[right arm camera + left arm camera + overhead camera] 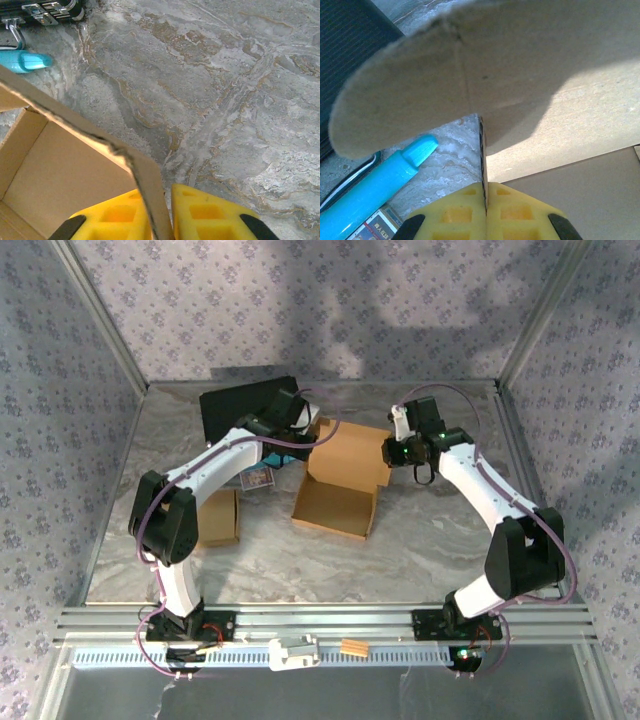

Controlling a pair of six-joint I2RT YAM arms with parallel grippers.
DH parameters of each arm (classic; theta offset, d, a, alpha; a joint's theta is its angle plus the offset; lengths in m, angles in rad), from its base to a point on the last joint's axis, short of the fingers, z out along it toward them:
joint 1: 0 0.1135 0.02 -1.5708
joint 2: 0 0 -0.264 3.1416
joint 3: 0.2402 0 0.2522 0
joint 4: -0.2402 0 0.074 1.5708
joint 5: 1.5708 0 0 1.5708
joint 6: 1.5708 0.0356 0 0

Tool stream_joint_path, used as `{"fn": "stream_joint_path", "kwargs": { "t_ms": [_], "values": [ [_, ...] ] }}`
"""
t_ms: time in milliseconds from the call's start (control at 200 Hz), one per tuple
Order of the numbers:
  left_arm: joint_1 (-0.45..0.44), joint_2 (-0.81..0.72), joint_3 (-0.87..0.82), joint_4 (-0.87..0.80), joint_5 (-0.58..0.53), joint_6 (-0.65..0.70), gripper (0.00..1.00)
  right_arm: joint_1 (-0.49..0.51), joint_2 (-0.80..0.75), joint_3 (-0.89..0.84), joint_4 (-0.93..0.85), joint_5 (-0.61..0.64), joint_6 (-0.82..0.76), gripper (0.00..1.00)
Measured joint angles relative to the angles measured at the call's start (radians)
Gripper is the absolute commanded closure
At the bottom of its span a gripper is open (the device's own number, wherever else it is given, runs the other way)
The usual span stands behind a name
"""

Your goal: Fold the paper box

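Pads (450,215) of your left claw (485,200) are pressing flat together on a thin edge of the box (545,75), so this claw is holding the box tight. Above the pads, a rounded flap of the box is curving over and is shading the cardboard beneath it. Left of the claw, a blue pen (375,185) is lying on the desk (445,160). A small printed card (375,227) is lying just beside the pen, and a black case (345,50) is sitting behind them.

Your right claw (161,205) is standing narrow around another wall of the box, with the cardboard running up between its two yellow pads. Whether they are squeezing that wall or only flanking it, I cannot tell.

From above, you are seeing the box sitting open near the middle of the desk, a little toward the far edge. Its tray is facing the near edge and its lid is rising on the far side. The left claw is working at the lid's far left corner and the right claw at the lid's right edge. The case is lying at the far edge, left of centre. A flat cardboard piece (220,517) is lying toward the left edge, partly under your left arm, and the card is lying between that piece and the box.
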Motion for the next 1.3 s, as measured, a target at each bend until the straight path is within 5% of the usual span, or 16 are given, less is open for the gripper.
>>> {"fn": "stream_joint_path", "kwargs": {
  "t_ms": [195,695,974,1299],
  "values": [
    [0.0,0.007,0.01,-0.003,0.001,-0.018,1.0,0.02,0.001,0.009,-0.023,0.035,0.01,1.0],
    [-0.022,0.055,0.057,0.033,-0.023,-0.273,1.0,0.127,0.138,0.217,-0.154,0.374,0.385,1.0],
    [-0.014,0.093,0.013,0.29,-0.043,-0.295,1.0,0.12,0.155,0.12,0.12,0.5,0.425,1.0],
    [-0.007,0.097,-0.174,0.598,-0.022,-0.306,1.0,0.113,0.141,-0.083,0.406,0.502,0.413,1.0]
  ]
}}
